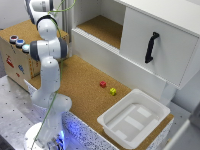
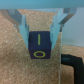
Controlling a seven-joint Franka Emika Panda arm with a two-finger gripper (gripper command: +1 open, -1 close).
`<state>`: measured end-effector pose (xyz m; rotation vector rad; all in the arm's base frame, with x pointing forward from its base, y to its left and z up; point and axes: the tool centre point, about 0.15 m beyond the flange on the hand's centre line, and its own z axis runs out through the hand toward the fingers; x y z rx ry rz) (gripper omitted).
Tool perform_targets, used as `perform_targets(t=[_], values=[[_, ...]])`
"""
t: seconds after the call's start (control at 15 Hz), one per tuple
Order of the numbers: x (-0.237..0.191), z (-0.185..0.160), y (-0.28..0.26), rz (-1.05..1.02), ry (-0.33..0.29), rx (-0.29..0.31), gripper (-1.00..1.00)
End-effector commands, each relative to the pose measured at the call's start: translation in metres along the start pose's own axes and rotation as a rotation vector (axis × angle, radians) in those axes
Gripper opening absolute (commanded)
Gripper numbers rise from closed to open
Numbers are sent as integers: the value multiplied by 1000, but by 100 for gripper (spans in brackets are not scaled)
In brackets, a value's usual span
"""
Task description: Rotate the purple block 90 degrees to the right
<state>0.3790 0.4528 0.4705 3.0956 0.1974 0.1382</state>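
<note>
In the wrist view the purple block (image 2: 40,45), with yellow marks on its faces, is held high above the cork surface (image 2: 12,60) between my two light blue fingers (image 2: 23,24). My gripper (image 2: 41,36) straddles the block with the fingertips against its two sides, so it looks shut on it. In the exterior view the block and the gripper are out of view. Only the white arm (image 1: 47,55) shows, reaching up past the picture's top at the exterior view's left.
A black handle-like object (image 2: 73,63) shows beside the block in the wrist view. On the cork counter (image 1: 80,85) lie a small red block (image 1: 103,84) and a yellow block (image 1: 113,91). A white bin (image 1: 131,119), a cabinet with a black handle (image 1: 151,47) and a box with buttons (image 1: 19,42) stand around.
</note>
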Motion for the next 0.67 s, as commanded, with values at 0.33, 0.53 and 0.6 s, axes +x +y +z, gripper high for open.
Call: perform_targets(t=[0.33,0.53,0.6], values=[[13,45,30,121,43,120,-100],[10,31,32,99,76,157,100],[7,21,29,90,101,157,100]])
